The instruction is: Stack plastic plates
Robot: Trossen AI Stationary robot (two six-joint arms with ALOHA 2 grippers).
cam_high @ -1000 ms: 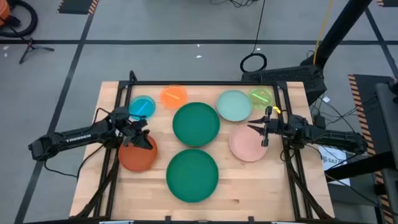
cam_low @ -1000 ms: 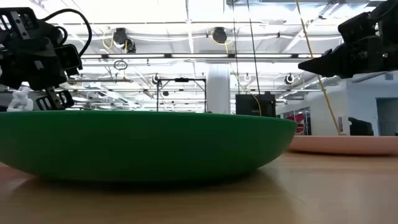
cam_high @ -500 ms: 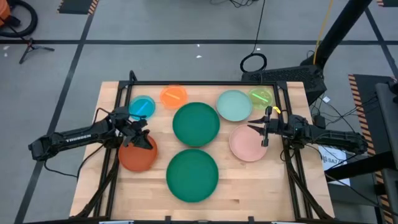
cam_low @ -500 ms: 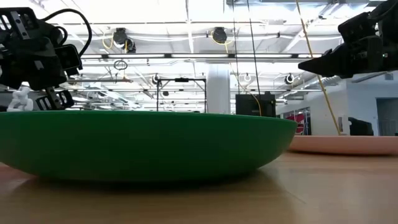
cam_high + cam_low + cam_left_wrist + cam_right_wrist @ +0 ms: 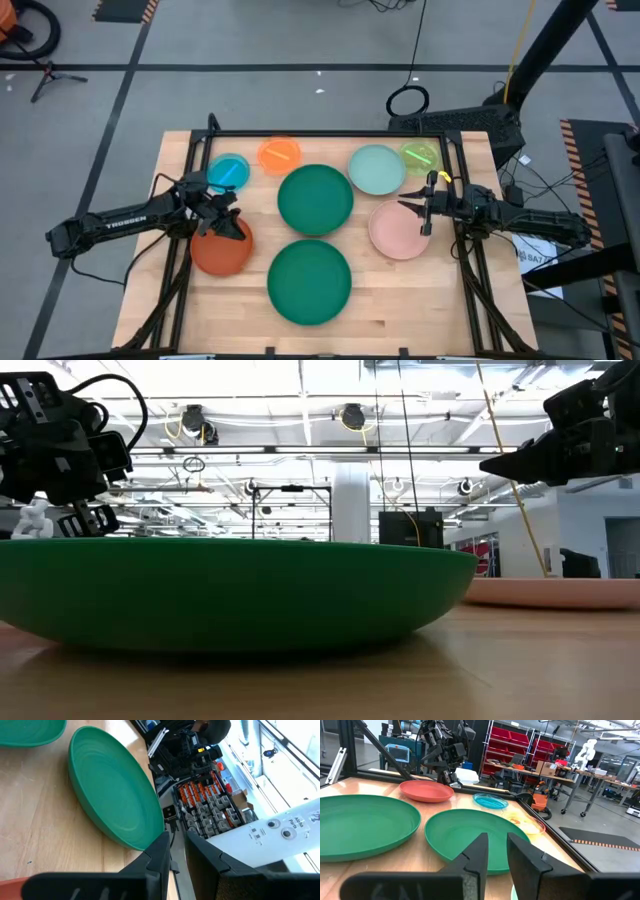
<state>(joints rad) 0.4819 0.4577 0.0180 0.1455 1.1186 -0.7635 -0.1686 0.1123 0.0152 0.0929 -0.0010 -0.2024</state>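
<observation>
From above, nothing was stacked yet: all eight plates lay singly on the table. The two green plates sat in the middle, one toward the far edge and one toward the near edge. Along the far edge lay the blue plate, the orange plate, the mint plate and the lime plate. The left gripper hung over the far rim of the red plate by the left edge, empty. The right gripper hung over the far right rim of the pink plate, also empty. The step in hand looked like the first pick-up; each arm would need to come down and pinch a thin rim.

At table height, a green plate filled the foreground, with the pink plate behind it; the left gripper and right gripper were both clear above the plates.

The left wrist view showed its fingers slightly parted with nothing between them, and a green plate beyond.

The right wrist view showed its fingers slightly parted and empty, both green plates ahead, and the red plate and blue plate farther off. Closely spaced neighbours could get nudged during a lift.
</observation>
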